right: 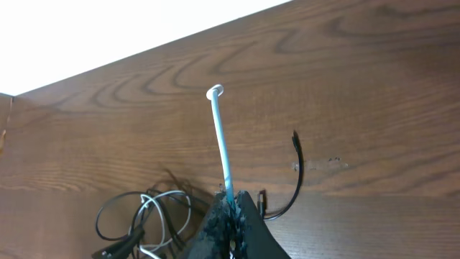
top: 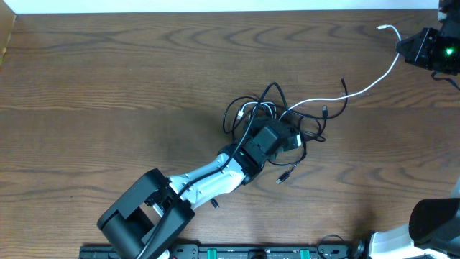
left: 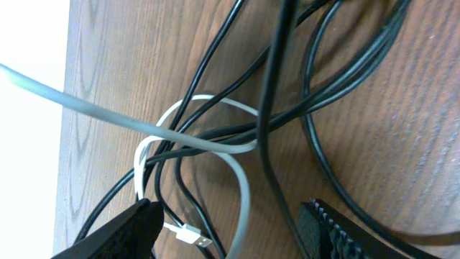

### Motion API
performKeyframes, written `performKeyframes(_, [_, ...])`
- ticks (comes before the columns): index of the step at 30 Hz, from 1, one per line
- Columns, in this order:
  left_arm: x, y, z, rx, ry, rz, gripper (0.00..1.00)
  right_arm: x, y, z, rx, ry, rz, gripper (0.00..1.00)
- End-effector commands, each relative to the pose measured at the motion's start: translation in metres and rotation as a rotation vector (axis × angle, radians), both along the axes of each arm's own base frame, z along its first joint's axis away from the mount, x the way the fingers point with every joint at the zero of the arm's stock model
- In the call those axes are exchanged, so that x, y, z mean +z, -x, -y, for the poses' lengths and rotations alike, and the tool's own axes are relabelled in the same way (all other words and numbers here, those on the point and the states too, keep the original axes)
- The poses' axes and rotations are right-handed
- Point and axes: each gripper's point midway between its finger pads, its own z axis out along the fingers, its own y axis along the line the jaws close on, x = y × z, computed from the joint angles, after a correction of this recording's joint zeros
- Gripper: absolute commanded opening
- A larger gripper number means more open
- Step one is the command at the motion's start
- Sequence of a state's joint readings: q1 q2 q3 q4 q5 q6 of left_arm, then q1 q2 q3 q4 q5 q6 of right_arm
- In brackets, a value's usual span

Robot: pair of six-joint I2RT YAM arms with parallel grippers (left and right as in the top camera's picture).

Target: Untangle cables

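Note:
The cables (top: 277,115) lie knotted in a heap at the table's middle: several thin black cords and one white cable (top: 359,92). The white one runs out of the heap to the far right corner. There my right gripper (top: 404,47) is shut on it; in the right wrist view the white cable (right: 221,137) rises from between the closed fingers of the right gripper (right: 231,203). My left gripper (top: 287,137) is down on the heap. Its jaws stand apart in the left wrist view, and the left gripper (left: 228,210) straddles the white loop (left: 243,183), a white plug (left: 190,234) and black cords (left: 316,93).
A loose black cord end (right: 297,162) lies right of the heap, toward my right gripper. The left arm (top: 208,180) slants in from the front left. A black rail (top: 237,252) lines the front edge. The table's far edge (top: 215,12) meets a white surface.

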State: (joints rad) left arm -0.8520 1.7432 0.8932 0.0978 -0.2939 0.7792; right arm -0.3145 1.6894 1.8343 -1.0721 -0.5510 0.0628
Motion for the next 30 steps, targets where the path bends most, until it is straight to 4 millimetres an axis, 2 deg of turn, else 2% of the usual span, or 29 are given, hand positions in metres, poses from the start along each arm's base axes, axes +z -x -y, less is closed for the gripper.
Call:
performKeyframes(1, [0.01, -0.013, -0.003, 0.014, 0.008, 0.032, 0.64, 0.005, -0.001, -0.004, 0.021, 0.013, 0.016, 0.01])
performKeyframes(2, [0.011, -0.015, -0.004, 0.019, 0.012, 0.036, 0.63, 0.005, -0.001, -0.004, 0.021, 0.013, 0.016, 0.01])
performKeyframes(3, [0.011, -0.016, -0.004, 0.022, 0.015, 0.038, 0.56, 0.005, -0.001, -0.004, 0.021, 0.013, 0.016, 0.01])
performKeyframes(4, [0.013, -0.018, -0.005, 0.026, 0.02, 0.043, 0.49, 0.005, -0.001, -0.004, 0.021, 0.013, 0.016, 0.01])
performKeyframes(5, [0.013, -0.02, -0.006, 0.031, 0.024, 0.047, 0.37, 0.004, -0.001, -0.004, 0.021, 0.013, 0.015, 0.01])
performKeyframes(6, [0.014, -0.021, -0.007, 0.035, 0.027, 0.049, 0.32, 0.004, 0.0, -0.004, 0.021, 0.012, 0.014, 0.01])
performKeyframes(11, [0.015, -0.025, -0.01, 0.046, 0.03, 0.053, 0.31, 0.004, 0.0, -0.004, 0.021, 0.012, 0.011, 0.01])
performKeyframes(16, [0.02, -0.028, -0.007, 0.056, 0.061, 0.071, 0.25, 0.004, 0.001, -0.004, 0.021, 0.011, 0.009, 0.01])
performKeyframes(20, [0.043, -0.046, -0.009, 0.186, 0.172, 0.159, 0.19, 0.004, 0.0, -0.004, 0.021, 0.011, 0.009, 0.01])
performKeyframes(23, [0.061, -0.058, -0.02, 0.313, 0.242, 0.24, 0.08, 0.004, 0.0, -0.004, 0.023, 0.013, 0.01, 0.01])
performKeyframes(26, [0.075, -0.068, -0.037, 0.441, 0.298, 0.304, 0.08, 0.004, 0.0, -0.004, 0.023, 0.013, 0.01, 0.01])
performKeyframes(30, [0.09, -0.076, -0.069, 0.648, 0.395, 0.367, 0.08, 0.004, 0.0, -0.004, 0.023, 0.014, 0.01, 0.01])
